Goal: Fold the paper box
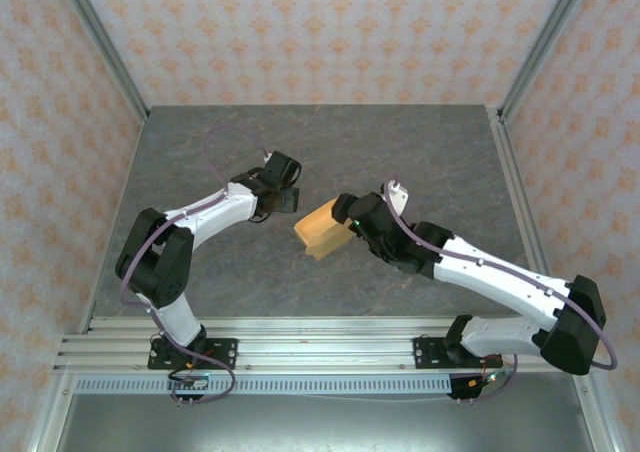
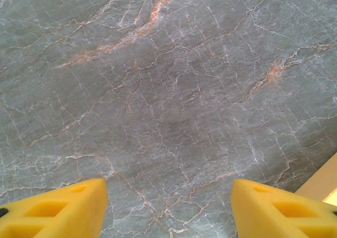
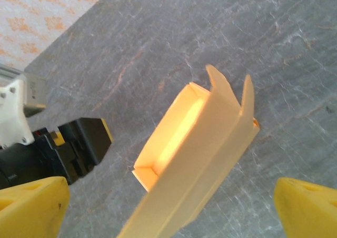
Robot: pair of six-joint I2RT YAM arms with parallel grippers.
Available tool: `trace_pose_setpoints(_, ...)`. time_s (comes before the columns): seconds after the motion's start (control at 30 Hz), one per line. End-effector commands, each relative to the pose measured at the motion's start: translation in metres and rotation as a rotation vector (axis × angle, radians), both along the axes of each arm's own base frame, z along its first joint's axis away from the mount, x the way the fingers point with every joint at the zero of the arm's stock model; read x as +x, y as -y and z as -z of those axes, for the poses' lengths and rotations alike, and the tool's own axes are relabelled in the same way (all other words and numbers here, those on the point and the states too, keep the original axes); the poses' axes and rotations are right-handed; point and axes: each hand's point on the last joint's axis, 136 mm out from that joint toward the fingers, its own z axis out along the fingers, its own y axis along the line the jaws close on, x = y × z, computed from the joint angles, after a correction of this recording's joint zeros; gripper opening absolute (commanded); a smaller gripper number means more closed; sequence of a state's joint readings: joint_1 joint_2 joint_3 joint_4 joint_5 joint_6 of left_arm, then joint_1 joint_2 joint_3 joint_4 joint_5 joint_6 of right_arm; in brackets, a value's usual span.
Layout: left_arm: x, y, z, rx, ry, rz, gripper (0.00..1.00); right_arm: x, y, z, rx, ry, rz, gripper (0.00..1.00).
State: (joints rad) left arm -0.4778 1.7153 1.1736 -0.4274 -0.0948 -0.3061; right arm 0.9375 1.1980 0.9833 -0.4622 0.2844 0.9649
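One paper box (image 1: 322, 230), two arms (image 1: 215, 212) (image 1: 490, 270)

Box (image 2: 322, 181): cropped to one corner by the right edge, left wrist view; lower end cropped, right wrist view.

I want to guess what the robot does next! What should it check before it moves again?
1. Left gripper open, nothing held: ok.
2. Right gripper open, straddling the paper box, not gripping: ok.
3. Box walls folded up into a tray: ok.
4. Lid flap closed: not ok, it stands up.
5. Tabs underneath locked: cannot tell.
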Motion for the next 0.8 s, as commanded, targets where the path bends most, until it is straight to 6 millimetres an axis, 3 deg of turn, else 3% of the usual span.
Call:
trace_pose_setpoints(0.0, 0.006, -0.006, -0.010, 0.022, 0.036, -0.027, 0.64, 0.007, 0.009, 0.001, -0.089, -0.002, 0.034, 0.98)
trace_pose_setpoints(0.43, 0.007, -0.010, -0.010, 0.055, 0.039, -0.032, 0.65, 0.015, 0.003, 0.032, -0.142, -0.086, -0.009, 0.71)
trace_pose_setpoints(0.6, 0.006, -0.010, -0.014, 0.044, 0.045, -0.033, 0.65, 0.020, -0.001, 0.036, -0.182, -0.109, -0.059, 0.53)
trace_pose_setpoints(0.77, 0.005, -0.012, -0.023, 0.046, 0.061, -0.033, 0.65, 0.025, -0.010, 0.041, -0.263, -0.149, -0.141, 0.40)
